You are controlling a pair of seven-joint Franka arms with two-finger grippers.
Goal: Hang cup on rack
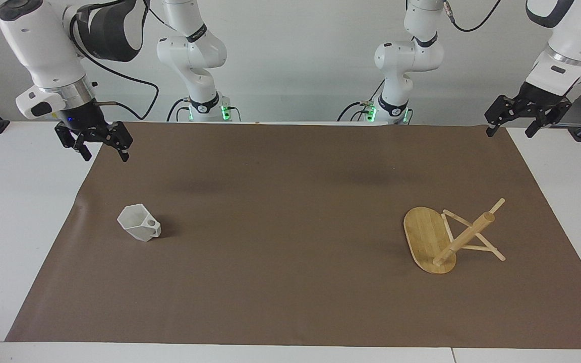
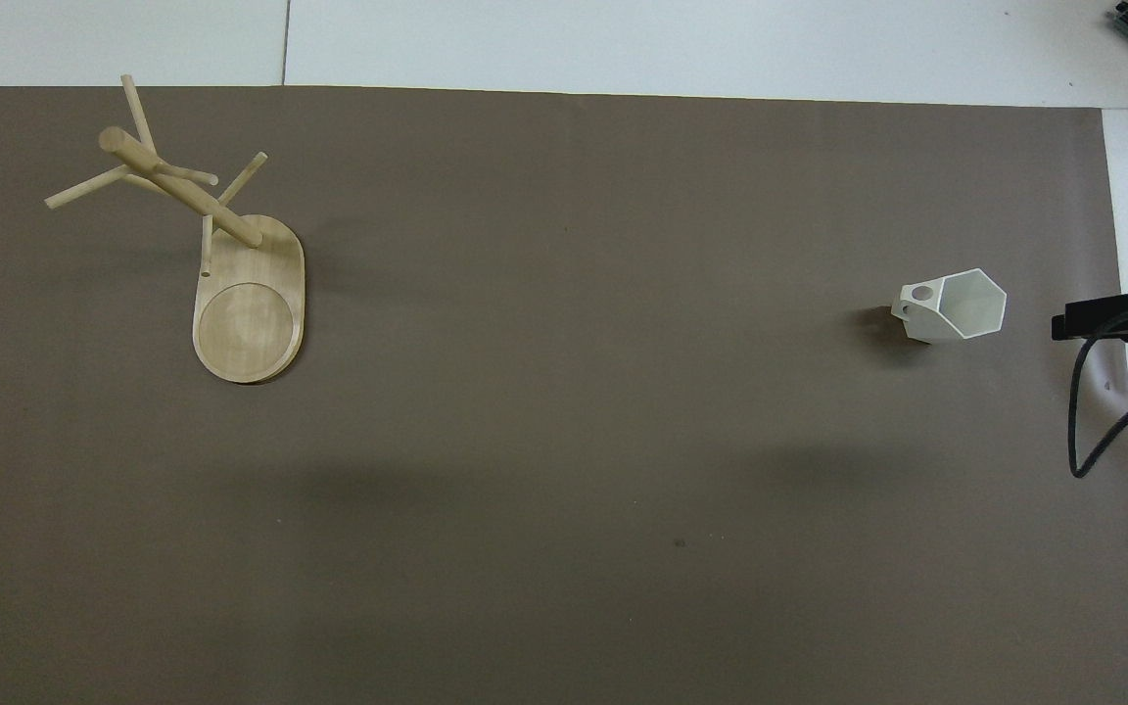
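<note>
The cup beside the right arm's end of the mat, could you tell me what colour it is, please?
The cup is plain white; the overhead view shows it best.

A white cup and a pale bamboo rack sit on a plain brown mat.

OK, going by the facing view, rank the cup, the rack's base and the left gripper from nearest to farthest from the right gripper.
1. The cup, on the brown mat toward the right arm's end, closest to the right gripper.
2. The rack's base, toward the left arm's end of the table.
3. The left gripper, over the mat's corner at the left arm's end.
</note>
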